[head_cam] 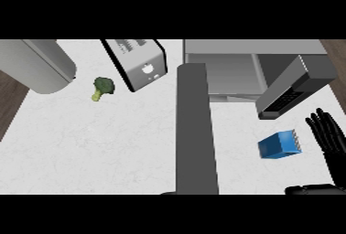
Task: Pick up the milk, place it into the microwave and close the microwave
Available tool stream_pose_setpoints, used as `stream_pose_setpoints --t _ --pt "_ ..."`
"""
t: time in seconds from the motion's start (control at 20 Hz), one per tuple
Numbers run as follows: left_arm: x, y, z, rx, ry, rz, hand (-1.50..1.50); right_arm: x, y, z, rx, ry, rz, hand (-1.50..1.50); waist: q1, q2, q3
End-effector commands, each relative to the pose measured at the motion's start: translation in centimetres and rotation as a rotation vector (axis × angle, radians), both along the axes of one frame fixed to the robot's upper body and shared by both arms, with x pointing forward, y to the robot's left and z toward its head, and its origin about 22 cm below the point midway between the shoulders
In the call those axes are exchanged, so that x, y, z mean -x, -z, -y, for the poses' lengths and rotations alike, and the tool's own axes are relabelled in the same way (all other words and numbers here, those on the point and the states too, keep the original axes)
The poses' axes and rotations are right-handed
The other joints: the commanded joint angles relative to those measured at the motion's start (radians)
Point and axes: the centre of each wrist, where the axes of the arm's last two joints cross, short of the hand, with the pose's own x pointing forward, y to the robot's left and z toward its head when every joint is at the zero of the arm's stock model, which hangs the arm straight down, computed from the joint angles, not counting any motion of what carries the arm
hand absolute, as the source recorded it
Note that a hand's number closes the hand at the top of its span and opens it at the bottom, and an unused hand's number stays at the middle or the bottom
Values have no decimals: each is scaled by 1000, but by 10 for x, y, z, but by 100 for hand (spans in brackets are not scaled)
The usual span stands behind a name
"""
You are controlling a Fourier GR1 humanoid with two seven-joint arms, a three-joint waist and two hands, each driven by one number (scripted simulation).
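Note:
The milk (279,145) is a small blue carton standing on the white counter (101,146) at the right, in front of the microwave. The grey microwave (229,68) stands at the back right with its cavity showing. Its long grey door (196,128) swings out toward me from the left side of the opening, and its dark keypad panel (290,89) is at the right. My right hand (327,135) is open, fingers straight and pointing up, just right of the carton and not touching it. My left hand does not show.
A silver toaster (138,64) stands at the back, left of the microwave. A piece of broccoli (101,87) lies to its left, and a large grey rounded vessel (37,64) fills the back left corner. The counter's left edge meets a wooden floor (10,100).

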Motion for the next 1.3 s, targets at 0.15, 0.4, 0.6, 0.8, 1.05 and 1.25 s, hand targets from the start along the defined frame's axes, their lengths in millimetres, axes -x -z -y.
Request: stream_pose_setpoints --t 0.15,0.4,0.6,0.8,1.05,1.25 --pt "-10 -8 -5 -6 -3 0 -150 2 50 16 20 35 -42 -150 -2 0 0" --pt "2 14 -9 12 0 15 -150 -7 48 36 -4 -1 -42 -150 -2 0 0" --pt "20 -6 6 -10 -8 12 -150 -7 95 22 -4 -20 -58 -150 3 0 0" --pt "8 0 5 7 3 8 -150 -31 90 38 14 -8 -41 -150 1 0 0" --pt "7 4 5 -6 -1 10 -150 -34 111 44 48 23 -38 -150 3 1 0" --pt "3 -10 -10 -2 -9 10 -150 -34 129 31 60 6 -34 -150 3 1 0"
